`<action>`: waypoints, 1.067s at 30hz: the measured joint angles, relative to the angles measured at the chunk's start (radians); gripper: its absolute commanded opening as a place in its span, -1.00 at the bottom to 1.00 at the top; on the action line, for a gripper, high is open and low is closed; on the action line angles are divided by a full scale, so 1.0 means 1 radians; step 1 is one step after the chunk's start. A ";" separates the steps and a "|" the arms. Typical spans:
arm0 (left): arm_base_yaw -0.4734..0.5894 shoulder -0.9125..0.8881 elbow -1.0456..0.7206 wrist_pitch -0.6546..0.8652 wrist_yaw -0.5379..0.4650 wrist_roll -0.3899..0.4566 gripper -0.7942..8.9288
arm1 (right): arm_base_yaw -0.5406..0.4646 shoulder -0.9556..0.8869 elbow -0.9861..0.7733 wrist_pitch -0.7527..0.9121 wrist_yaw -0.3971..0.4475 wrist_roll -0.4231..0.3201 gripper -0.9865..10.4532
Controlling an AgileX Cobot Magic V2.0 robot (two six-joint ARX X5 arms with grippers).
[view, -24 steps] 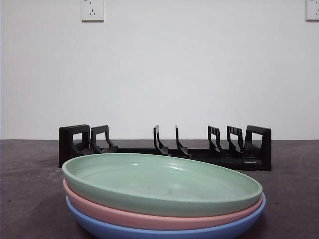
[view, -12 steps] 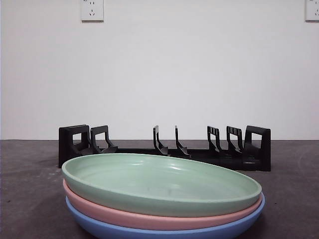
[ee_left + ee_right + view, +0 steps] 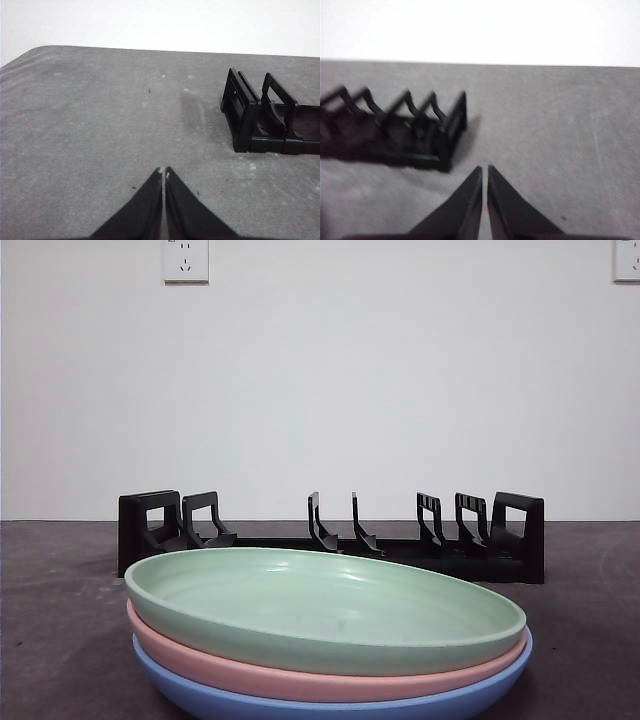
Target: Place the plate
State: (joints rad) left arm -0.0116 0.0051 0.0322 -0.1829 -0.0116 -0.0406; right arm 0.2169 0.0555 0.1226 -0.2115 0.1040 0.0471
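Three plates are stacked near the front of the table: a green plate (image 3: pixel 325 605) on top, a pink plate (image 3: pixel 300 672) under it and a blue plate (image 3: pixel 330 702) at the bottom. Behind them stands an empty black plate rack (image 3: pixel 330 535) with upright dividers. My left gripper (image 3: pixel 163 172) is shut over bare table, off one end of the rack (image 3: pixel 270 117). My right gripper (image 3: pixel 484 169) is also shut and holds nothing, near the other end of the rack (image 3: pixel 395 130). Neither wrist view shows the plates, and neither arm shows in the front view.
The grey table top (image 3: pixel 100 115) stretches around the rack. A white wall with two sockets (image 3: pixel 185 260) rises behind the table.
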 measured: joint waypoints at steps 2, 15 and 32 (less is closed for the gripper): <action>0.000 0.000 0.000 0.000 0.000 0.000 -0.82 | -0.029 -0.022 -0.035 0.002 -0.008 -0.029 -0.79; 0.000 0.000 0.000 0.000 0.000 0.000 -0.82 | -0.189 -0.049 -0.106 0.040 -0.128 -0.070 -0.79; 0.000 0.000 0.000 0.000 0.000 0.000 -0.82 | -0.207 -0.049 -0.106 0.044 -0.128 -0.070 -0.79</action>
State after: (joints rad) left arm -0.0116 0.0051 0.0322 -0.1829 -0.0120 -0.0406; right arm 0.0101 0.0063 0.0166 -0.1677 -0.0238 -0.0227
